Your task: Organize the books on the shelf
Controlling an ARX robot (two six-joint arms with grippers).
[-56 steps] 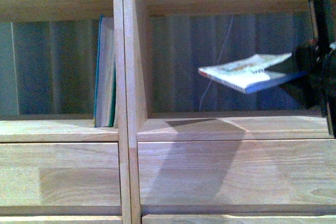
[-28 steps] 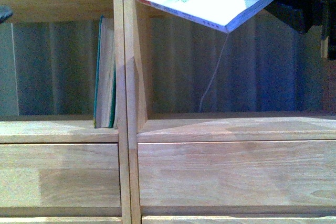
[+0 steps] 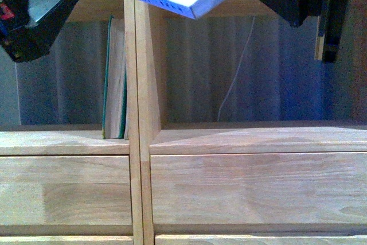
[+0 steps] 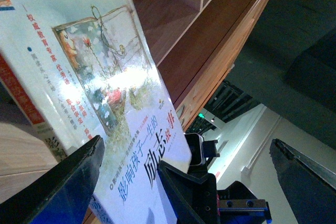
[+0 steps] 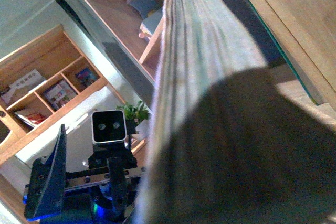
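Left gripper, left wrist view: the left gripper (image 4: 186, 144) is spread wide and holds nothing. 1 finger (image 4: 58, 182) sits at the edge of the paperback (image 4: 94, 77); I cannot tell whether it touches. The other finger stands well apart from the book.
Paperback, left wrist view: its cover faces the camera, showing a drawing, Chinese characters and a red strip along one side.
Right gripper, left wrist view: the right gripper (image 4: 178, 177) is clamped on the paperback's far corner and carries its whole weight.
Front view: the paperback hangs tilted at the top edge, above the divider (image 3: 137, 84) of the shelf (image 3: 252, 187), with 1 arm on either side. The teal book (image 3: 114, 78) stands upright in the left compartment, against the divider.
Right wrist view: the paperback's page edge runs away from the camera with a dark gripper finger pressed on it. The left arm faces it, fingers apart.
Step in hand: this looks like a pass of the paperback from right to left.
Doing it well: bring both left fingers around the free edge, near the spine so the thin book does not droop. Close firmly before the right lets go. Then turn the book upright and slide it in beside the teal book without knocking that over.
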